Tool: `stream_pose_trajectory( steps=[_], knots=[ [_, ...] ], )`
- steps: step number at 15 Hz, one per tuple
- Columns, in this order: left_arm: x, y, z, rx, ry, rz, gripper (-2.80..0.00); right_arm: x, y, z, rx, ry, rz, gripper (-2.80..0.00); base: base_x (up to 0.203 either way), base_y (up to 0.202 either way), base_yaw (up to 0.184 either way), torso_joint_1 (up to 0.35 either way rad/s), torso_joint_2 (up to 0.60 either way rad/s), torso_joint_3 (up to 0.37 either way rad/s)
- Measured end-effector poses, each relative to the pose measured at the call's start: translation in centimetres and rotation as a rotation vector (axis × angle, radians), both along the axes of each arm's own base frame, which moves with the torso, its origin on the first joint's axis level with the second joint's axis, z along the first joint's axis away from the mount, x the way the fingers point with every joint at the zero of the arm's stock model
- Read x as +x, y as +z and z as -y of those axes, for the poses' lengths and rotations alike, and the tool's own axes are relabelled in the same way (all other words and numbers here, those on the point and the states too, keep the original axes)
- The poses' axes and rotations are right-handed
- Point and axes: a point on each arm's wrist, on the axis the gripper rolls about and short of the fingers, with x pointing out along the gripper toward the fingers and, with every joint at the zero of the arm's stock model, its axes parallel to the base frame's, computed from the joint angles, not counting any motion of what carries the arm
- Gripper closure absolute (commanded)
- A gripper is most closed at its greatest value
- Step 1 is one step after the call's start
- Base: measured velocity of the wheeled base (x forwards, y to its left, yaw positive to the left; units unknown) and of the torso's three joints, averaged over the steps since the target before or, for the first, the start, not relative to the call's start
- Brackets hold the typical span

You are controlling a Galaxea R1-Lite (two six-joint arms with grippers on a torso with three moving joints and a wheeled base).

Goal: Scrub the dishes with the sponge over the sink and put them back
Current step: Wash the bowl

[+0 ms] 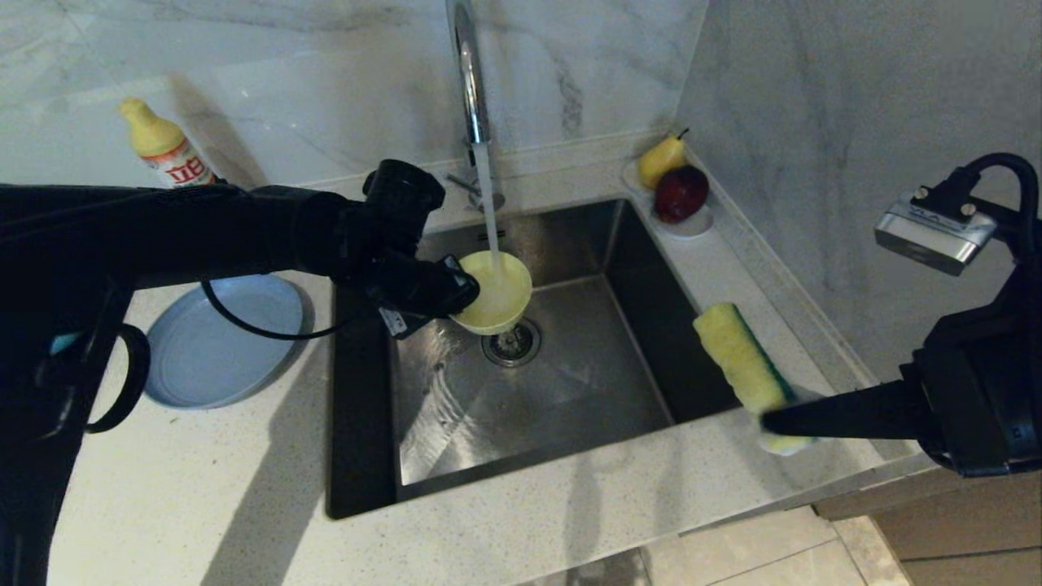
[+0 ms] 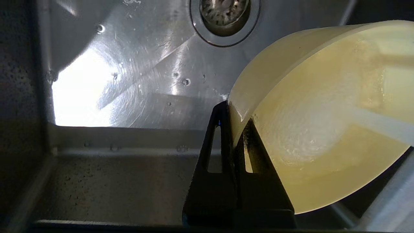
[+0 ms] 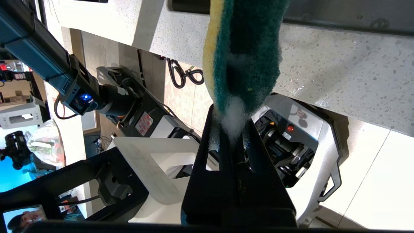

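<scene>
- The yellow bowl (image 1: 493, 293) hangs over the sink (image 1: 570, 382), just above the drain (image 1: 511, 343), tilted so its mouth faces the tap (image 1: 468, 73); the stream lands inside it, so this looks like rinsing or wetting.
- The left end effector (image 1: 456, 286) is clamped on the bowl's rim at the bowl's 9 o'clock in the head view; the left wrist view shows one finger (image 2: 212, 152) outside the wall and one inside, with water pooled in the bowl.
- The sponge (image 1: 745, 366) is held clear of the water, over the bench (image 1: 570, 505) at the sink's 3 o'clock edge, well apart from the bowl and probably waiting its turn.
- The right end effector (image 1: 773, 423) is shut on the sponge's near end, with the green face to one side and the yellow foam to the other.
- The plate (image 1: 220, 342) lies on the bench at the sink's 9 o'clock, under the left arm.
- The teal bowl is not in view.
</scene>
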Motion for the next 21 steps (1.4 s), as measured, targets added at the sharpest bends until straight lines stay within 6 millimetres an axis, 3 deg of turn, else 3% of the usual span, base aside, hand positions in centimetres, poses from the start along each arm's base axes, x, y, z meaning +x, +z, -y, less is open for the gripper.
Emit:
stream_pose_trajectory(
  steps=[10,13,21],
  knots=[
    [-4.4,4.4,-2.4,0.159,0.052,0.151,0.0,-0.3,-0.2,0.2,-0.002,0.0,0.0,0.0,0.0,0.0,0.0,0.0,0.0,0.0],
    [-5.8,5.7,-3.3,0.214,0.066,0.271,0.0,-0.3,-0.3,0.2,-0.005,0.0,-0.005,0.0,0.0,0.0,0.0,0.0,0.0,0.0],
    [-8.2,6.3,-4.7,0.438,0.131,0.63,0.0,0.0,-0.5,0.2,-0.014,-0.002,-0.005,0.0,0.0,0.0,0.0,0.0,0.0,0.0]
  ],
)
